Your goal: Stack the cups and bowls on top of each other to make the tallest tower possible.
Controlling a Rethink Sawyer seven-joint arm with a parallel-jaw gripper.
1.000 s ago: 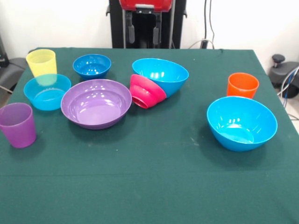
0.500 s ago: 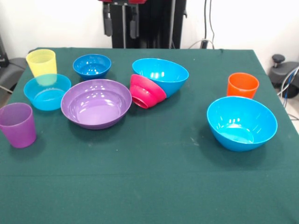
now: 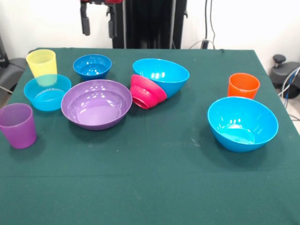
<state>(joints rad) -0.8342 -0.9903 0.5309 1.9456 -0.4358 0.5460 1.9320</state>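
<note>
My gripper (image 3: 98, 29) hangs open at the top left, high above the small dark blue bowl (image 3: 92, 66), with nothing between its fingers. A yellow cup (image 3: 41, 63) stands behind a light blue bowl (image 3: 47, 92). The purple cup (image 3: 18, 125) is at the left edge. A wide purple bowl (image 3: 96, 103) sits left of centre. The magenta bowl (image 3: 146, 91) lies tipped on its side against a tilted blue bowl (image 3: 161, 75). An orange cup (image 3: 243, 86) stands behind a large blue bowl (image 3: 243, 123) at the right. Nothing is stacked into a tower.
The green tablecloth (image 3: 150, 178) covers the table. Cables and a dark object (image 3: 283, 70) lie beyond the table's right edge.
The gripper has moved steadily to the left along the top edge, from above the table's middle to above the small dark blue bowl. The cups and bowls have not moved.
</note>
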